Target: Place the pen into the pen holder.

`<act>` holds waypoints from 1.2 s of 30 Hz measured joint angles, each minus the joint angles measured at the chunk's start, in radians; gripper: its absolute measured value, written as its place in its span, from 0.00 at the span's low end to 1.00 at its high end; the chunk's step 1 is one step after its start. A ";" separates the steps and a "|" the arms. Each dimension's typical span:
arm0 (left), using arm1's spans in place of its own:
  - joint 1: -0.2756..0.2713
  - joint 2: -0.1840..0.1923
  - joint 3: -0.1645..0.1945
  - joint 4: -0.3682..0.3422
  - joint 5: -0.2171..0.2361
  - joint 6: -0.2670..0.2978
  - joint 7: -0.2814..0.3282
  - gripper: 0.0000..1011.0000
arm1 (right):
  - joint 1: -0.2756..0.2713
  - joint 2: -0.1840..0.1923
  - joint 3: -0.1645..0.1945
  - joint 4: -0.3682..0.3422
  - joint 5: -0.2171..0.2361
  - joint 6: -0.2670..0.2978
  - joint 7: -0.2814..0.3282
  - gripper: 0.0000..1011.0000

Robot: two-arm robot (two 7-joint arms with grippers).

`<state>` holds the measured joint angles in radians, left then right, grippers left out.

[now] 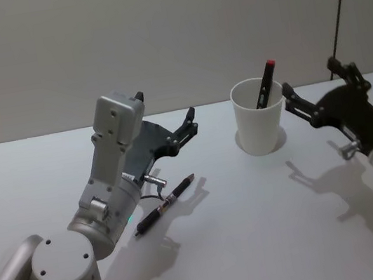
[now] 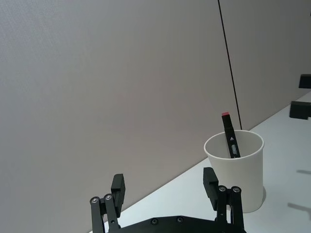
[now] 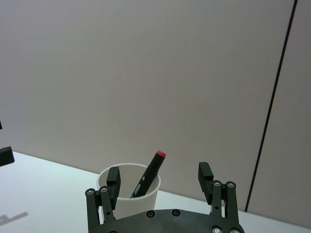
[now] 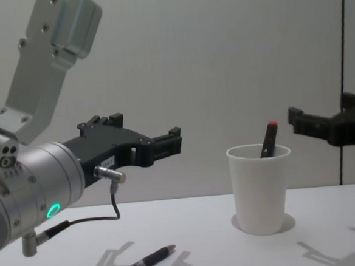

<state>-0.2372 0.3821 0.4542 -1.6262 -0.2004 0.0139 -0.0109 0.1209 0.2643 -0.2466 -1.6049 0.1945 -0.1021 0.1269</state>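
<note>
1. On the table (image 1: 273,240), below the left gripper (image 2: 164,179) and a little toward the robot, the pen (image 1: 166,203) lies flat, touching nothing.
2. Its long axis runs diagonally. The tip points away, roughly toward the pen holder (image 1: 261,124), and the back end lies by the left wrist.
3. The left gripper hovers above the table, spread wide and empty, aimed forward rather than down. It is clearly the nearer arm and likely must tip down to reach the pen.
4. The pen holder stands upright, well apart to the pen's right, with a red-tipped marker (image 1: 266,84) leaning inside.
5. The right gripper (image 3: 159,172) hangs just beside the holder's right, wide and empty.
6. The table is bare around the pen, and the holder's left side is open.
</note>
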 joint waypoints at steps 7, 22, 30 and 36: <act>0.000 0.000 0.000 0.000 0.000 0.000 0.000 0.99 | -0.072 0.039 0.012 -0.086 0.050 0.072 -0.032 0.99; 0.000 0.000 0.000 0.000 0.000 0.000 0.000 0.99 | -0.135 0.073 0.022 -0.161 0.093 0.137 -0.061 0.99; 0.000 0.000 0.000 0.000 0.000 0.000 0.000 0.99 | -0.136 0.073 0.021 -0.162 0.093 0.137 -0.061 0.99; -0.001 0.000 -0.002 0.001 -0.002 0.001 -0.011 0.99 | -0.136 0.073 0.021 -0.162 0.093 0.137 -0.061 0.99</act>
<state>-0.2382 0.3819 0.4526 -1.6257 -0.2027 0.0152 -0.0222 -0.0146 0.3375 -0.2258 -1.7668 0.2877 0.0346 0.0662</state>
